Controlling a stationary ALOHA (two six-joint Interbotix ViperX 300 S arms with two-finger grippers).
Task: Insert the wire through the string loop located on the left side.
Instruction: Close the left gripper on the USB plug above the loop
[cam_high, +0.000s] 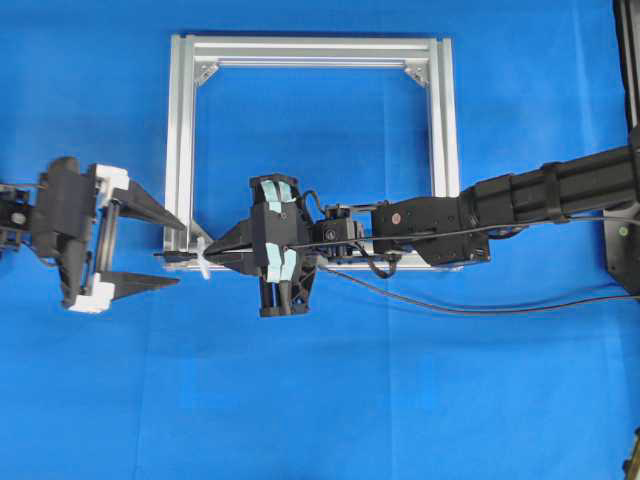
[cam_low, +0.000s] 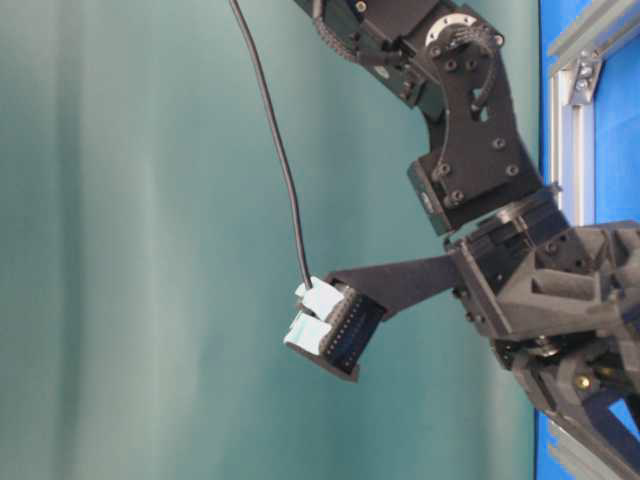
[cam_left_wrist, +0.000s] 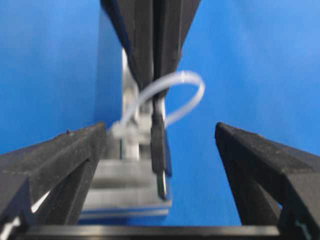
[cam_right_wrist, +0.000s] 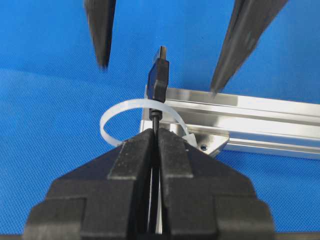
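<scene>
The wire's dark plug (cam_right_wrist: 159, 77) pokes through the white string loop (cam_right_wrist: 129, 106) at the frame's lower left corner. My right gripper (cam_right_wrist: 155, 134) is shut on the thin wire just behind the loop. In the overhead view the right gripper (cam_high: 213, 243) points left, with the plug (cam_high: 175, 257) beyond the loop (cam_high: 203, 264). My left gripper (cam_high: 178, 252) stands open, its two fingers either side of the plug's tip without touching it. From the left wrist, the plug (cam_left_wrist: 158, 150) hangs between the wide-open fingers (cam_left_wrist: 65, 160), the loop (cam_left_wrist: 187, 92) behind it.
The silver aluminium frame (cam_high: 185, 120) lies flat on the blue cloth, and the right arm reaches across its lower bar. The wire's slack (cam_high: 450, 305) curves over the cloth to the right. In the table-level view the wire (cam_low: 275, 140) runs down to the right gripper's taped block (cam_low: 320, 315).
</scene>
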